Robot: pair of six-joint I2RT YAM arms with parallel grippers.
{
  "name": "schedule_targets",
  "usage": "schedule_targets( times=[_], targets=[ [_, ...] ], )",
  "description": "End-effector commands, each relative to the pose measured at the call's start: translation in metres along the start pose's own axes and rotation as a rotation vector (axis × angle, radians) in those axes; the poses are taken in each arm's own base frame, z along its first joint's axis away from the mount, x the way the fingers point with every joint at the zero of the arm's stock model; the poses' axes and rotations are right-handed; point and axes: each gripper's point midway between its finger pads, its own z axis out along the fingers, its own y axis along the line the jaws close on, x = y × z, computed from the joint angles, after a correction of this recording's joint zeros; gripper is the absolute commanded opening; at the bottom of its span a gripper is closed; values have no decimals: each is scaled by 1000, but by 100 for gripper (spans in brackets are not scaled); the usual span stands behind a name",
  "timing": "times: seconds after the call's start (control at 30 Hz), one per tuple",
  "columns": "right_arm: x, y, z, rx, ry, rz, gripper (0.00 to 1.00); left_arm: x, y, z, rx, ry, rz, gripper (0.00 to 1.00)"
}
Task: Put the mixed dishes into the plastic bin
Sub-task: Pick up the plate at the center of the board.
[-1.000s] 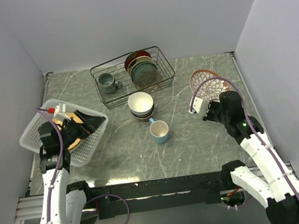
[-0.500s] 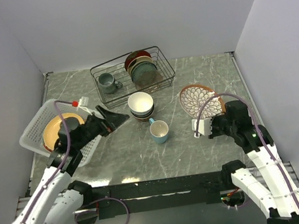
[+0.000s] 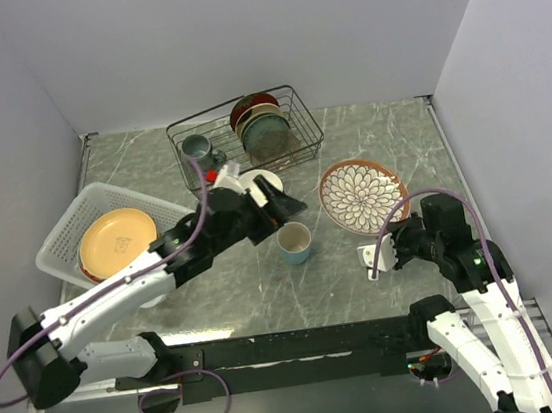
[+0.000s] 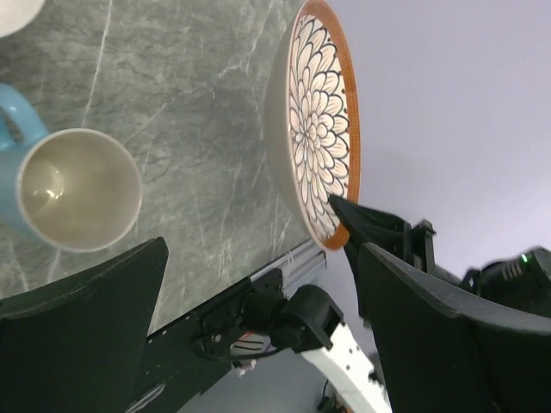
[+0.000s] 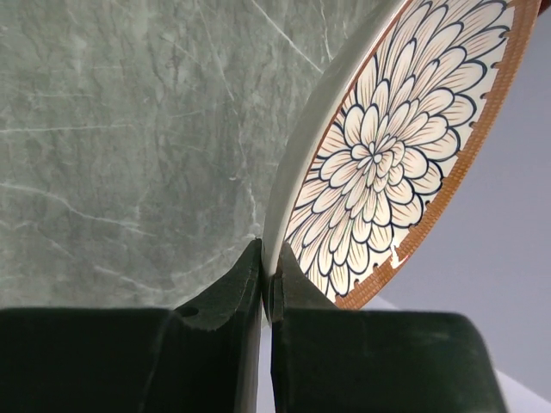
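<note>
My right gripper (image 3: 401, 232) (image 5: 267, 284) is shut on the near rim of the floral plate (image 3: 360, 196) (image 5: 387, 163) with the red-brown rim and holds it above the table on the right. My left gripper (image 3: 274, 203) (image 4: 258, 335) stands wide open with nothing in it, hovering over the stacked bowls (image 3: 261, 179), which it partly hides, and just behind the light blue mug (image 3: 294, 241) (image 4: 77, 189). In the left wrist view the plate (image 4: 320, 129) appears beyond the mug. The white plastic bin (image 3: 59, 243) at the left holds a tan plate (image 3: 117, 241).
A black wire rack (image 3: 246, 140) at the back holds a grey mug (image 3: 197, 154) and upright plates (image 3: 261, 123). Walls close in the table on the left, back and right. The arms' base rail runs along the near edge.
My left arm has swung from the bin to the right, out over the bowls and mug, leaving the tan plate in the bin. My right arm has carried the floral plate leftward and nearer.
</note>
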Motion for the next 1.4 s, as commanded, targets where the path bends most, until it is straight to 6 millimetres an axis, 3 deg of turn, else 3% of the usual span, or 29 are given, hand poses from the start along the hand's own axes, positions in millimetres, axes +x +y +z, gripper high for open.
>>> schedule_targets(
  times=[0.0, 0.1, 0.13, 0.2, 0.23, 0.3, 0.33, 0.37, 0.4, 0.43, 0.5, 0.53, 0.57, 0.73, 0.77, 0.97, 1.03, 1.07, 1.1, 1.17, 1.3, 1.37],
  targets=[
    [-22, -57, -26, 209, -50, -199, 0, -2, -22, 15, -48, -67, -15, 99],
    [-26, -60, -30, 228, -65, -212, 0, 13, -15, 36, -133, -52, 16, 99],
    [-27, -61, -29, 229, -69, -214, 0, 15, -23, 38, -137, -54, 26, 99],
    [-29, -62, -31, 239, -73, -220, 0, 26, -10, 50, -213, -28, 53, 99],
    [-29, -63, -32, 243, -74, -222, 0, 27, -18, 52, -210, -26, 63, 99],
    [-30, -63, -32, 250, -79, -228, 0, 37, -2, 63, -290, 0, 91, 99],
    [-30, -63, -32, 251, -79, -228, 0, 37, -14, 64, -281, 0, 100, 99],
    [-31, -63, -32, 253, -84, -229, 0, 37, -9, 67, -311, -6, 111, 99],
    [-31, -62, -31, 252, -87, -229, 0, 42, 4, 73, -367, 5, 134, 94],
    [-32, -62, -31, 251, -90, -227, 0, 41, -4, 73, -372, 0, 136, 93],
    [-33, -62, -31, 254, -95, -224, 0, 44, 13, 78, -456, -6, 175, 81],
    [-33, -61, -30, 254, -96, -223, 0, 42, 5, 79, -455, -14, 176, 77],
    [-33, -61, -30, 255, -95, -222, 0, 42, 7, 81, -469, -16, 188, 64],
    [-31, -58, -28, 249, -95, -214, 0, 50, 13, 89, -483, 10, 219, 38],
    [-31, -56, -27, 245, -95, -211, 0, 50, 12, 89, -475, 13, 226, 28],
    [-35, -47, -23, 230, -124, -209, 0, 48, 4, 86, -387, 3, 243, 1],
    [-36, -43, -21, 226, -134, -202, 0, 48, 0, 81, -348, 8, 250, 1],
    [-38, -42, -22, 231, -145, -196, 0, 44, -15, 78, -283, -7, 250, 1],
    [-40, -42, -22, 236, -153, -194, 0, 46, -8, 78, -277, -1, 258, 1],
    [-44, -40, -22, 245, -177, -184, 10, 41, -26, 71, -187, -15, 261, 1],
    [-50, -39, -23, 250, -213, -160, 15, 35, -22, 61, -136, -30, 265, 1],
    [-52, -39, -23, 252, -226, -142, 29, 29, -28, 53, -108, -40, 266, 1]
  ],
)
